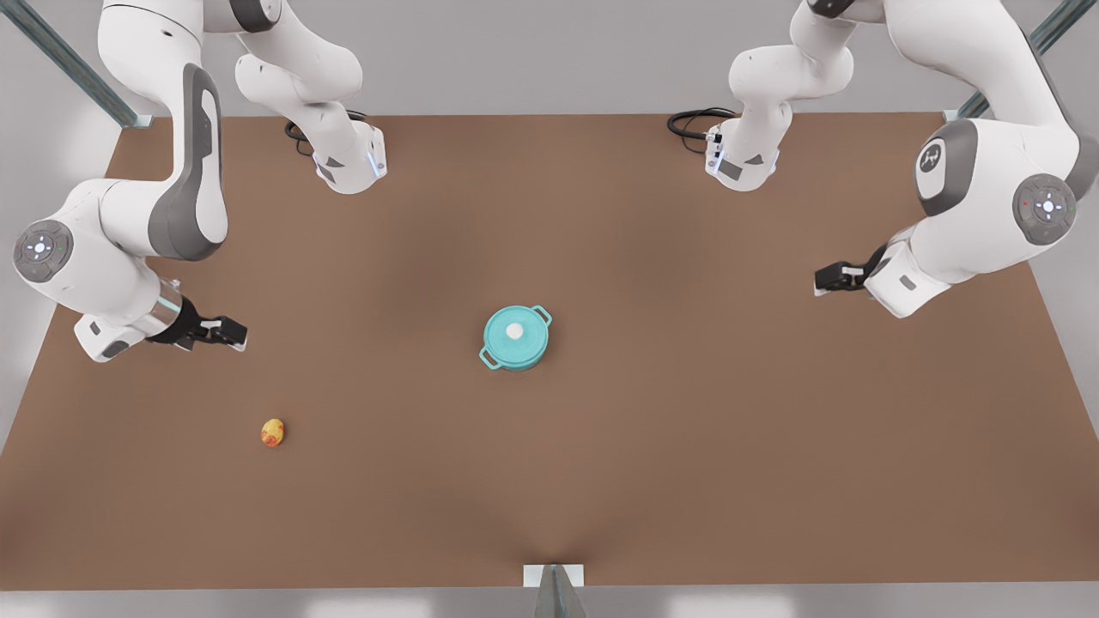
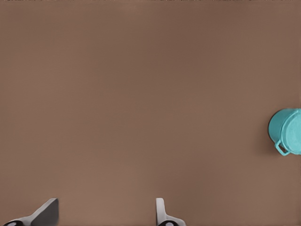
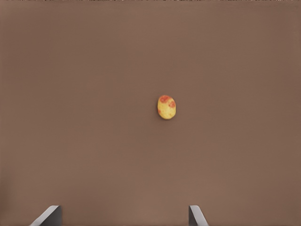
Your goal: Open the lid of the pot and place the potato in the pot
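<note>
The pot (image 1: 515, 339), the pot lid (image 1: 513, 331) on it, sits centre frame; the potato (image 1: 272, 432) lies lower left on the surface (image 1: 687, 429). The right tool (image 1: 225, 331), fingers spread and empty, hangs near the potato; the left tool (image 1: 826, 280), likewise open and empty, should descend squarely over the knob (image 1: 514, 330).

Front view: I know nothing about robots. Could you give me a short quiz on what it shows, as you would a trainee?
1. True or false: the lid sits on the pot.
2. Where is the potato? A) in the pot B) on the table, apart from the pot C) held in a pincer
3. Fill in: the right pincer, at the front view's left, and the left pincer, at the front view's right, are both ____ and hold nothing.

Key: 1 true; 2 B; 3 open.
</note>
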Robot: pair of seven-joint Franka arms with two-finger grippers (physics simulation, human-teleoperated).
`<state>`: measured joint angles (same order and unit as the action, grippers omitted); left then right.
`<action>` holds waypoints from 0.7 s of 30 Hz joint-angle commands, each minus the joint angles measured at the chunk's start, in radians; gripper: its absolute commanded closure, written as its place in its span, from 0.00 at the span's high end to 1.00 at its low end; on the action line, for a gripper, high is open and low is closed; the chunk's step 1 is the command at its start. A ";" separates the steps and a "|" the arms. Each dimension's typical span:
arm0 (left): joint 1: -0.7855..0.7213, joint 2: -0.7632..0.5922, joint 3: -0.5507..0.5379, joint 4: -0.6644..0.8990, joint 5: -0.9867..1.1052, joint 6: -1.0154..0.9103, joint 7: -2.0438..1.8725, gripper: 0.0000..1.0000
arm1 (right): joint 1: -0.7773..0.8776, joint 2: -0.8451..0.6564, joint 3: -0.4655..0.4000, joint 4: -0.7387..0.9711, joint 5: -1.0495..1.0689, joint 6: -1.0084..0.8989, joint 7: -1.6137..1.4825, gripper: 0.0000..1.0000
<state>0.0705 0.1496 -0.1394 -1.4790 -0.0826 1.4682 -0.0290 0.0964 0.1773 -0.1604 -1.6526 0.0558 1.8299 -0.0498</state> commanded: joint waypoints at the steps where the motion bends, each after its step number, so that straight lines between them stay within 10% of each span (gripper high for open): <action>1: -0.003 -0.004 -0.009 -0.009 -0.009 0.035 0.040 1.00 | 0.000 -0.001 -0.001 0.000 -0.001 0.017 -0.022 1.00; 10: -0.578 0.260 -0.154 0.097 0.178 0.296 -0.877 1.00 | 0.060 0.054 -0.001 0.002 -0.043 0.008 0.001 1.00; 21: -0.644 0.567 -0.140 0.249 0.316 0.443 -1.097 1.00 | -0.017 0.390 -0.004 0.034 -0.067 0.236 -0.168 1.00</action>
<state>-0.5737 0.7128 -0.2783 -1.2330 0.2069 1.8403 -0.6206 0.0899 0.5553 -0.1645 -1.6203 -0.0561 1.9678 -0.0848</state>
